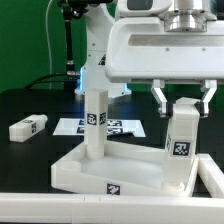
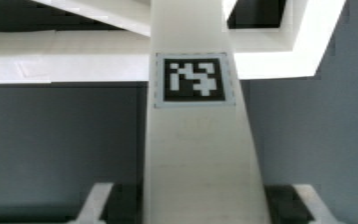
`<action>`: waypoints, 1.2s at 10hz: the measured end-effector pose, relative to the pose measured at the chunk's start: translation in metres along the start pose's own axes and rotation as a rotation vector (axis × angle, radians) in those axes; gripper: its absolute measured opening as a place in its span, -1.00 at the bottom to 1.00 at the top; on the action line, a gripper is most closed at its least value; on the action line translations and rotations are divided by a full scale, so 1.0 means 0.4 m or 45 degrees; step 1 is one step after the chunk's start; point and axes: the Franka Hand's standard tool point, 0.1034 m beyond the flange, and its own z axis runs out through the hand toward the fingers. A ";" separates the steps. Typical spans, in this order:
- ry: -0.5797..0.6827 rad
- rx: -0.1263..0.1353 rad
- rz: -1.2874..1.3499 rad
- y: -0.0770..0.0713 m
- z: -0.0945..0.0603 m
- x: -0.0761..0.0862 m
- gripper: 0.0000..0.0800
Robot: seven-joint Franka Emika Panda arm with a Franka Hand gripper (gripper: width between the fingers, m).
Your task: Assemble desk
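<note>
**Desk, current position.** The desk top point(image 1: 75, 170) lies flat on the black table point(image 1: 30, 155), rim upward, in the lower middle of the exterior view. A tag point(image 1: 111, 187) is visible on its front wall. Its corner at the exterior view's right is partly masked by a white bar point(image 1: 60, 212) across the foreground.

**Legs.** Two legs stand upright in the desk top.
- The first leg point(image 1: 95, 125) stands at the rear corner, toward the exterior view's left.
- The second leg point(image 1: 182, 140) stands at the corner toward the exterior view's right. Whether its foot is fully seated cannot be determined.
- The third leg point(image 1: 28, 127) lies on its side on the table at the exterior view's left, well apart from the desk top.

**Gripper.** The gripper point(image 1: 182, 104) sits over the head of the second leg, with one finger on each side. In the wrist view, the second leg point(image 2: 202, 150) and its tag point(image 2: 195, 78) fill the centre. The fingers point(image 2: 99, 200) are closed on the leg, so the jaws are clamped on it. The fingertips are blurred and cut off at the picture edge.

**Surroundings.** The marker board point(image 1: 125, 127) lies flat behind the desk top and is partly hidden by the first leg. The robot arm point(image 1: 150, 45) is cut off at the top.
</note>
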 end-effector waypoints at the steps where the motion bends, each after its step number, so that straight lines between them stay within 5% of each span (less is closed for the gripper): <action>1: 0.001 0.000 0.000 0.000 0.000 0.000 -0.27; 10: 0.064 -0.001 -0.003 0.006 0.001 -0.019 -0.27; 12: 0.064 -0.001 -0.003 0.006 0.001 -0.019 0.52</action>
